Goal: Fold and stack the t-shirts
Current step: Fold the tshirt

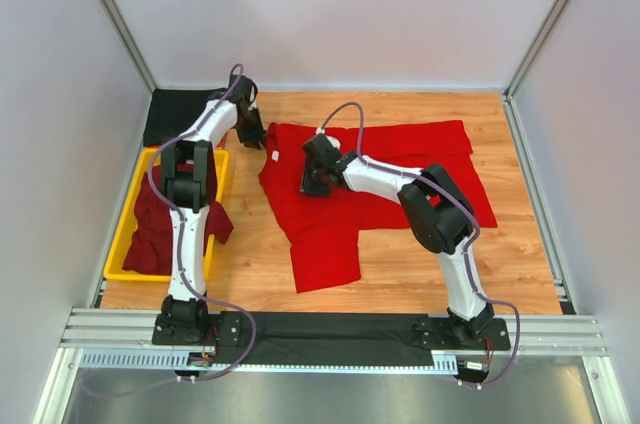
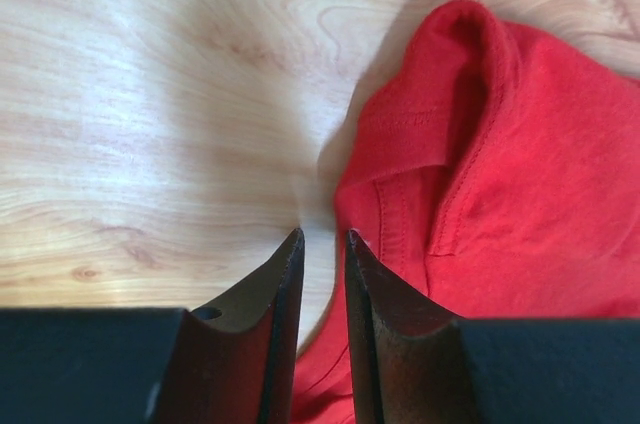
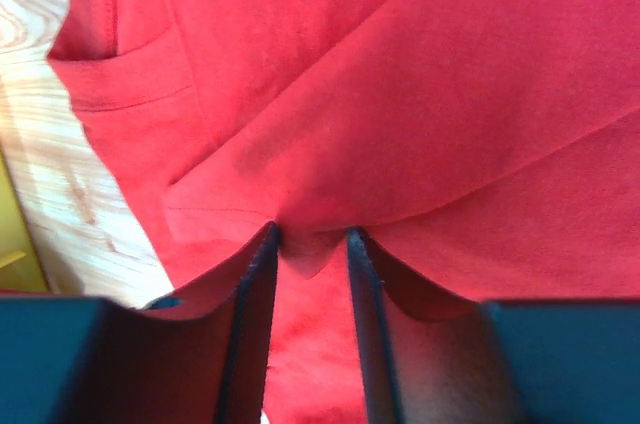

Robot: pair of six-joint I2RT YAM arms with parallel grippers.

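Though barely ajar, two hands — left hand (image 2: pixel 323 236) empty, right hand (image 3: pixel 312 234) astride one red t-shirt (image 1: pixel 410 139), grip unclear.

legible markings: none. no text, brand, number or sign could be read on the red t-shirt (image 1: pixel 330 234), the yellow tray (image 1: pixel 128 212) or the wooden table (image 1: pixel 420 274).

Colour key. Your red t-shirt (image 1: pixel 330 234) is bright, plain red with matching red stitching. The maroon t-shirts (image 1: pixel 150 234) are dark and unpatterned, and the black t-shirt (image 1: pixel 175 114) is plain. The tray (image 1: pixel 120 234) is yellow. The desk (image 1: pixel 400 274) shows pale, honey-toned wood grain. Your left arm (image 1: pixel 190 234) and right arm (image 1: pixel 385 176) are white with black joints, and their cables (image 1: pixel 345 109) are purple. The left claw (image 1: pixel 250 132) and right claw (image 1: pixel 312 182) are black.
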